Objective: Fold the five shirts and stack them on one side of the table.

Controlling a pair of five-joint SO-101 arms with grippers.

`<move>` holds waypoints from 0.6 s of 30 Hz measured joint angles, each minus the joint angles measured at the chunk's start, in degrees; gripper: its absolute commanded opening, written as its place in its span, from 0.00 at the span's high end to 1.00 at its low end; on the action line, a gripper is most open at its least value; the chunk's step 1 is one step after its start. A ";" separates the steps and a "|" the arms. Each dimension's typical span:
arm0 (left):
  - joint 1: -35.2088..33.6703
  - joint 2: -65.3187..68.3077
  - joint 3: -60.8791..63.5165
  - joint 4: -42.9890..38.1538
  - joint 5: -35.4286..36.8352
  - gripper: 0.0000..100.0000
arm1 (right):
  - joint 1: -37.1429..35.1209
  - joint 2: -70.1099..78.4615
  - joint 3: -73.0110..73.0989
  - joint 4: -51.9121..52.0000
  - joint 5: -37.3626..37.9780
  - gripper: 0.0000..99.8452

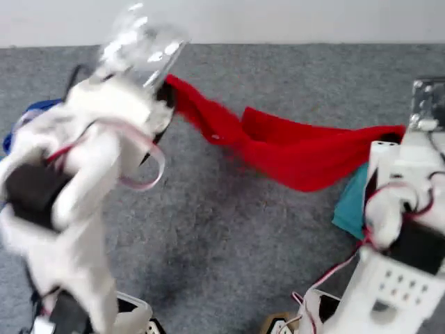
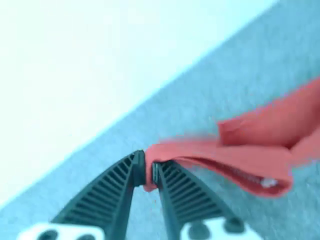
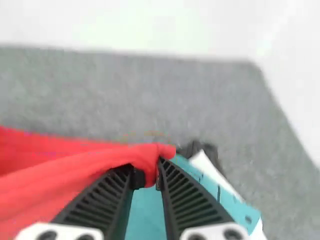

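Note:
A red shirt point(image 1: 292, 149) hangs stretched above the grey table between the two arms. My left gripper point(image 1: 167, 94) at the back left is shut on one end of it; in the left wrist view the red shirt point(image 2: 250, 150) is pinched between the black fingers point(image 2: 125, 185) of the left gripper point(image 2: 148, 175). My right gripper point(image 1: 389, 139) at the right is shut on the other end, and the right wrist view has the red shirt point(image 3: 65, 165) bunched at the right gripper point(image 3: 148, 175). A teal shirt point(image 1: 351, 202) lies under the right arm; the teal shirt point(image 3: 210, 195) sits folded.
A blue cloth point(image 1: 28, 115) peeks out behind the left arm at the left edge. The grey table covering point(image 1: 229, 236) stretches across the middle and front. A white wall point(image 1: 278, 21) borders the back edge.

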 measured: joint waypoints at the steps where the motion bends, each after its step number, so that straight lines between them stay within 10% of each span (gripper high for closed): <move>1: 0.00 -2.02 0.00 0.00 0.00 0.99 | -1.23 -1.32 -0.09 0.00 0.00 0.99; 18: -8.53 -20.48 -3.60 -8.35 0.00 0.99 | -8.97 -4.40 -25.32 3.16 0.00 0.99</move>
